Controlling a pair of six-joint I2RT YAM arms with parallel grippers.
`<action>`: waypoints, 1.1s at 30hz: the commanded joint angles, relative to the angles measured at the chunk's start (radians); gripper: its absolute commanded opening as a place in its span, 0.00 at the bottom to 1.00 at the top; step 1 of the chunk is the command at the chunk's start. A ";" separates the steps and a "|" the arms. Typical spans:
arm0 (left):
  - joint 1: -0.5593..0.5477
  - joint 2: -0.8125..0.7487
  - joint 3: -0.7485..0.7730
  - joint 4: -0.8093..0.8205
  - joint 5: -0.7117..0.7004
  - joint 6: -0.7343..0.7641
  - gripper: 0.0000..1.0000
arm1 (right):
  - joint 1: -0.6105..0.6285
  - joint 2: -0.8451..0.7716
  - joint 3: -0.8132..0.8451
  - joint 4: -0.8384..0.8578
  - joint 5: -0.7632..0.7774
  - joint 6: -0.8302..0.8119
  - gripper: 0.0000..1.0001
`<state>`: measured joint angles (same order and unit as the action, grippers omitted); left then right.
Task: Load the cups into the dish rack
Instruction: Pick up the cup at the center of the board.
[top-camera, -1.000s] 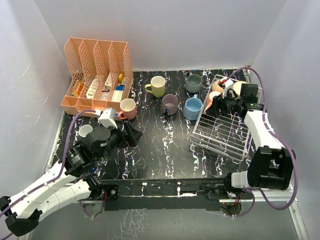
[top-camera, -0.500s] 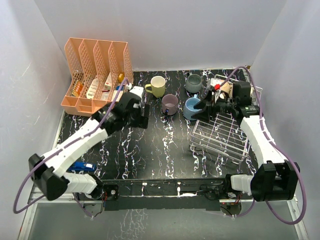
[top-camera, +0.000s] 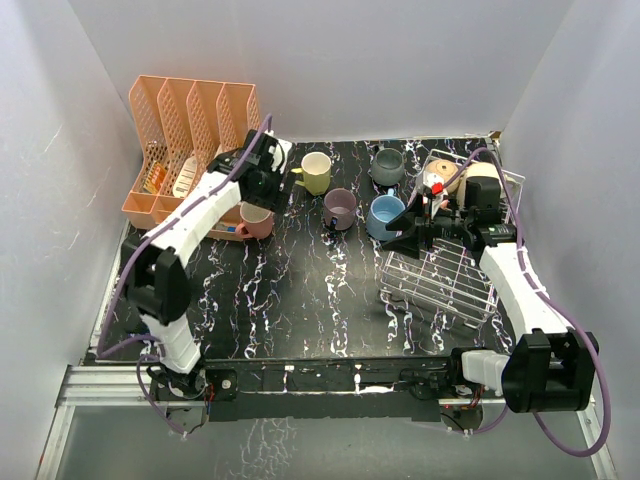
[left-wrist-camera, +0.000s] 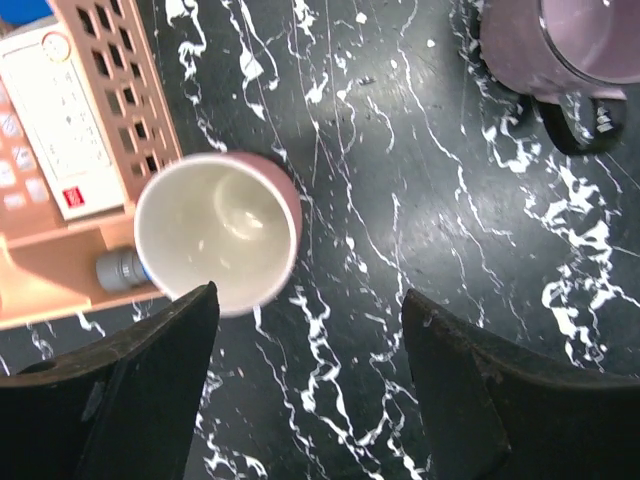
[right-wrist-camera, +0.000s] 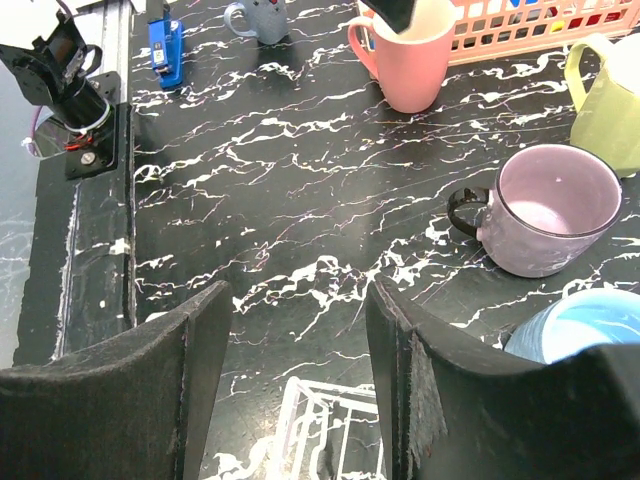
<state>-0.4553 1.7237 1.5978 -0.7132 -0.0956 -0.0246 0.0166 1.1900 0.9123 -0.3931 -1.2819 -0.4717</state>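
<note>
Left wrist view: with left claw (left-wrist-camera: 308, 300) agape and empty, shift toward pink cup (left-wrist-camera: 218, 245) at its left, straddle the rim's nearer wall, dodging the organizer (left-wrist-camera: 50, 280) just beyond.

The overhead camera sits high behind the arms and tilts down over the whole table (top-camera: 320, 290). The left wrist camera looks straight down from close above a pink mug (left-wrist-camera: 218, 232) beside the peach organizer (left-wrist-camera: 60, 150). The right wrist camera looks low and slantwise across the tabletop toward the left side. All three views share that pink mug and the mauve mug (right-wrist-camera: 552, 205).
</note>
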 joint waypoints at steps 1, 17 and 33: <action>0.039 0.126 0.128 -0.119 0.081 0.059 0.69 | -0.007 -0.037 -0.003 0.058 -0.005 0.009 0.58; 0.088 0.282 0.202 -0.158 0.181 0.046 0.37 | -0.014 -0.039 -0.027 0.099 0.011 0.036 0.58; 0.088 0.252 0.117 -0.107 0.259 -0.001 0.00 | -0.014 -0.031 -0.043 0.114 -0.023 0.043 0.58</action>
<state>-0.3645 2.0308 1.7405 -0.8040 0.0967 0.0051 0.0101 1.1648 0.8753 -0.3279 -1.2770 -0.4355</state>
